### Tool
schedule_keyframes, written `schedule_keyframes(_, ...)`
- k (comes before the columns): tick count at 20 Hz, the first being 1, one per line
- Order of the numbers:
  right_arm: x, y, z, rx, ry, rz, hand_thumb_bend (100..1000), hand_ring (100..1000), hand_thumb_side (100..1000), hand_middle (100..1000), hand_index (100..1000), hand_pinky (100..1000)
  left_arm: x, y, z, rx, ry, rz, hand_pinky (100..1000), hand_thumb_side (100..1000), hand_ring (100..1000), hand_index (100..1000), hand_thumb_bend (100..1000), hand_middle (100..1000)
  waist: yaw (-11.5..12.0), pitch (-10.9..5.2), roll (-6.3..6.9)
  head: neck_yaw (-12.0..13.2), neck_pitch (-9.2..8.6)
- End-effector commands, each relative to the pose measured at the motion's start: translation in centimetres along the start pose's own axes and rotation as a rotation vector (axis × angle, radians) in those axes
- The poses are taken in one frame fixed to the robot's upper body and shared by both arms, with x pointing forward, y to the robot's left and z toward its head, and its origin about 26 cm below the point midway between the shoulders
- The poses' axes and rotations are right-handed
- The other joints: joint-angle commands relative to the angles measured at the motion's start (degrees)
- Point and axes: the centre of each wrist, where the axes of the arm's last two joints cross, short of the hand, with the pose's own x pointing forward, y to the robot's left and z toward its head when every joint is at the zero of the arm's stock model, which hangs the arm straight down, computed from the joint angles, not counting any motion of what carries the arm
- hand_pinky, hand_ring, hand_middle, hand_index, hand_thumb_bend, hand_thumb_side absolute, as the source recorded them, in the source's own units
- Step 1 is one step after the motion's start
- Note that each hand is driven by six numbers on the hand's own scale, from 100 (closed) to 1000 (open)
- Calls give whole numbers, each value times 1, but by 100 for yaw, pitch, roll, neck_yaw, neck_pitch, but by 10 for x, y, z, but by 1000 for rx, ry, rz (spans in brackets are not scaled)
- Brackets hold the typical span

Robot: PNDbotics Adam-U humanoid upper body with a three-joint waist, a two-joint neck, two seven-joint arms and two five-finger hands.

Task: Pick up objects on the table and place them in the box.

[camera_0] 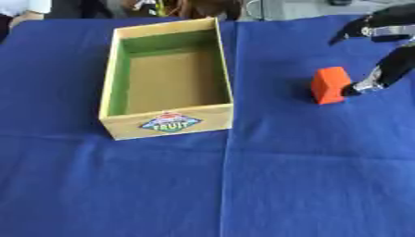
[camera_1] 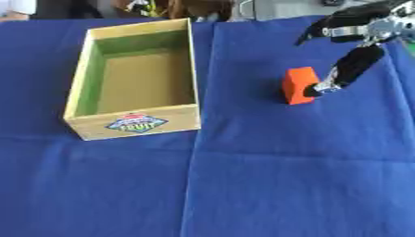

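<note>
Blue-clothed worktop (camera_0: 162, 185), creased down the middle.
Wooden box (camera_0: 168, 122) standing empty left of an orange block (camera_1: 300, 85); right robot hand (camera_1: 356, 51) spread, one fingertip near the block.

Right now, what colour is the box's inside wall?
Green on the box inner walls, brown floor; left eye view shows it best.

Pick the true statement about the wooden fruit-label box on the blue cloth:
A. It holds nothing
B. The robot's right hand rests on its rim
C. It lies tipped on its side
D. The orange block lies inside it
A: the wooden fruit-label box shows only its bare floor, while the orange block sits on the blue cloth beside the right hand.
</note>
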Motion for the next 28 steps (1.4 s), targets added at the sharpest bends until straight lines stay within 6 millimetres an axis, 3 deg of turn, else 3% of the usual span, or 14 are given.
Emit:
schedule_keyframes(1,-11,-4,1,19,35,27,520,960,572,941,1000,886,8,1,-8,-12,-37,2,752,1000,824,948,105,855,21,-80,-5,-70,-118)
schedule_keyframes(16,-24,7,-30,108,33,20,499,941,546,919,1000,872,8,-1,-8,-12,-31,17,753,1000,822,936,100,848,74,39,24,-144,-187)
schedule_keyframes(19,-22,6,-30,104,21,28,506,926,542,883,963,863,8,-1,-8,-12,-29,17,754,1000,822,934,100,848,68,37,17,-147,-174)
schedule_keyframes(23,-19,2,-27,84,5,37,491,881,527,768,884,824,8,-2,-8,-13,-29,21,754,1000,822,927,100,846,61,32,9,-149,-173)
schedule_keyframes(28,-15,-3,-25,67,10,36,452,822,515,723,849,782,8,-2,-8,-14,-29,22,755,1000,822,922,100,845,56,21,5,-149,-175)
